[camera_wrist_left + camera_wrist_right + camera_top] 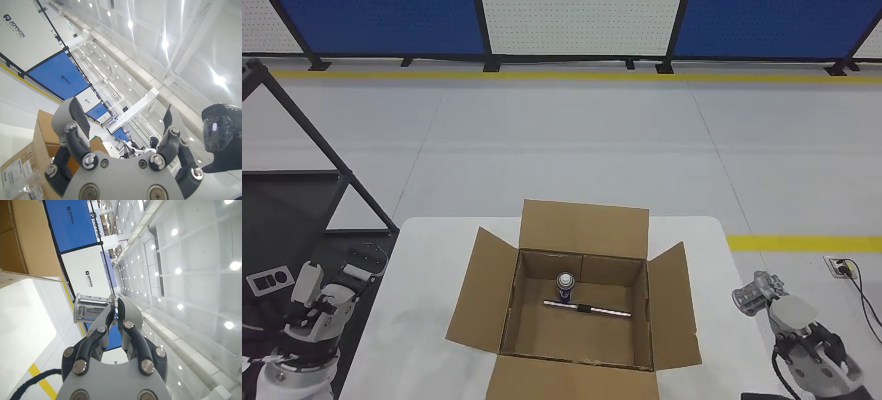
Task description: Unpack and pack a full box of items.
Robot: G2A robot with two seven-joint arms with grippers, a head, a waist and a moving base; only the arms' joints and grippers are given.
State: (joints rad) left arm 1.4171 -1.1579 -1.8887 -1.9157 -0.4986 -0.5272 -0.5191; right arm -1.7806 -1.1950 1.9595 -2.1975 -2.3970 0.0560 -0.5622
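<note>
You have a white table [422,300] under the work; beyond it a yellow floor line [542,75] runs before blue panels [377,25] and a white pegboard panel [582,25]; a black rack [287,210] stands off the table's left; a floor socket [839,266] lies to the right, near another yellow stripe [802,243]; ceiling lights [130,24] glare overhead.

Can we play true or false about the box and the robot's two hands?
1. The cardboard box has its flaps open. True.
2. The box is empty. False: a can stands inside it and a thin stick lies beside the can.
3. The right gripper holds a silver metal part. True.
4. The left gripper is squeezing something. False: it is open and holds nothing.
</note>
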